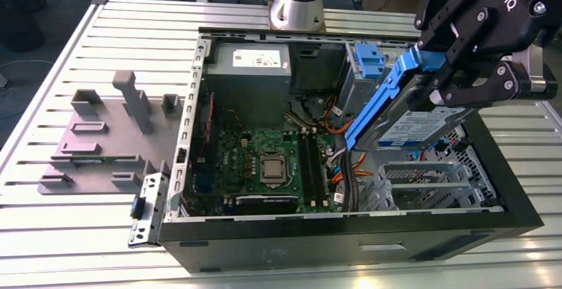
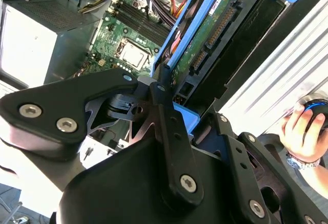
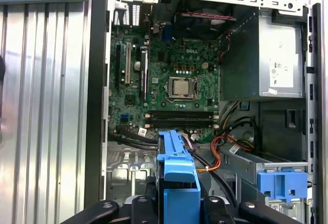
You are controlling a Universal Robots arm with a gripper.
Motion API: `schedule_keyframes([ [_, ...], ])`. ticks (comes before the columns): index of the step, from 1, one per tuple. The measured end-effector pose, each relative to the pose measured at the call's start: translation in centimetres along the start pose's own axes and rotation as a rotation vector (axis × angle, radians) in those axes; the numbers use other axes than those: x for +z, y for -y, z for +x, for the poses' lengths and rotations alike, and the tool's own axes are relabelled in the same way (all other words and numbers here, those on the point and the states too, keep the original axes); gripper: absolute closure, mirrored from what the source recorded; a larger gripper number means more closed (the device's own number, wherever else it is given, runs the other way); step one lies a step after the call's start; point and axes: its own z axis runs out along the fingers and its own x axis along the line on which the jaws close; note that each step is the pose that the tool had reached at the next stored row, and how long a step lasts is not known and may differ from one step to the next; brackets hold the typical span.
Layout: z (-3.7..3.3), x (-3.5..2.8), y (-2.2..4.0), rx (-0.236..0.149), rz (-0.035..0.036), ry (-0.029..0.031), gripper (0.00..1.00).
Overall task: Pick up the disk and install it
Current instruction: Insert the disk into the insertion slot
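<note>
My gripper (image 1: 443,78) is shut on the disk (image 1: 412,123), a silver-grey drive with a white-and-blue label and blue carrier rails. I hold it tilted, on edge, above the open computer case at the exterior view's right, over the metal drive cage (image 1: 422,183). In the second wrist view the disk (image 2: 205,44) shows its green circuit side and connector beyond the gripper (image 2: 187,98). In the first wrist view the blue carrier of the disk (image 3: 177,178) sticks out from the gripper (image 3: 178,206) toward the motherboard.
The open computer case (image 1: 351,233) holds a motherboard (image 1: 263,164), a grey power-supply box (image 1: 250,72), orange cables and a blue bay latch (image 1: 369,58). A grey plastic stand (image 1: 105,137) sits at the exterior view's left. A person's hand (image 2: 302,129) holds a dark round device at the second wrist view's right.
</note>
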Motion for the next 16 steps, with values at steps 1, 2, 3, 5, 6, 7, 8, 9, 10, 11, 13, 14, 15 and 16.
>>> schedule_keyframes([
  [1,0.05,0.0,0.01,0.0,0.0,0.0016,0.63],
  [2,0.1,-0.01,0.03,0.0,0.0,0.0045,0.63],
  [3,0.15,-0.01,0.04,0.0,0.0,0.008,0.63],
  [5,0.24,-0.02,0.07,-0.001,0.0001,0.0146,0.63],
  [6,0.29,-0.03,0.08,-0.001,0.0001,0.0165,0.63],
  [7,0.34,-0.03,0.09,-0.001,0.0001,0.0176,0.63],
  [8,0.4,-0.03,0.1,-0.001,0.0,0.0178,0.63],
  [9,0.47,-0.03,0.11,-0.001,0.0,0.0178,0.63],
  [10,0.52,-0.03,0.12,-0.001,0.0,0.0179,0.63],
  [11,0.57,-0.03,0.13,-0.001,0.0,0.0179,0.63],
  [13,0.67,-0.03,0.15,-0.001,0.0001,0.018,0.63],
  [14,0.71,-0.03,0.15,-0.001,0.0001,0.0179,0.63],
  [15,0.75,-0.03,0.16,-0.001,0.0001,0.018,0.63],
  [16,0.79,-0.02,0.17,-0.001,0.0001,0.018,0.63],
])
